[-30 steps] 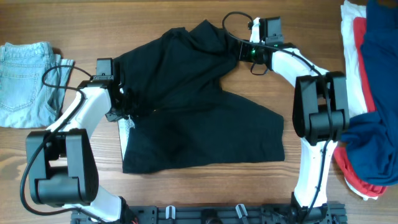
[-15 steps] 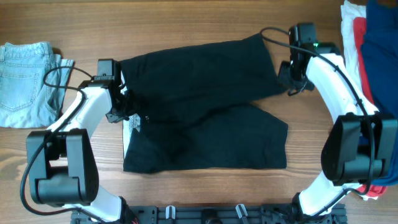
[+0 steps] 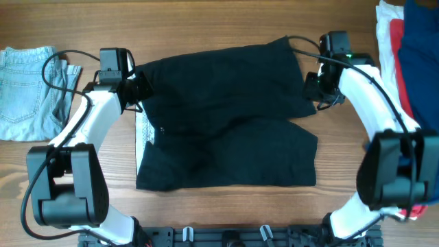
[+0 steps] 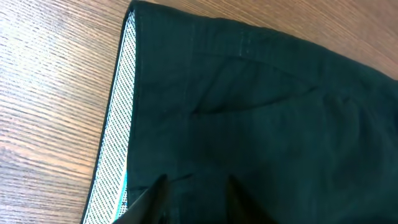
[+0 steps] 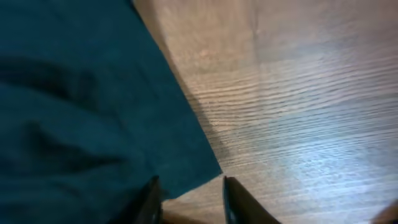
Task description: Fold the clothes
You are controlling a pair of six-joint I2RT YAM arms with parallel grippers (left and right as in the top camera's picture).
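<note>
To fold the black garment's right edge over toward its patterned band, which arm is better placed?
Probably the right: the right gripper hovers at the black garment's right corner with open jaws, while the left gripper is across it, by the patterned band.

Denim jeans [image 3: 24,89] cut by overhead's left edge; blue, red, white garment pile [image 3: 415,82] by right edge. Right wrist view blurred; right end effector [image 5: 189,199] fingers clipped at bottom.

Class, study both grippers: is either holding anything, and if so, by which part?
Nothing is held. The left gripper is open over the black garment beside its patterned band; the right gripper is open at the garment's corner.
</note>
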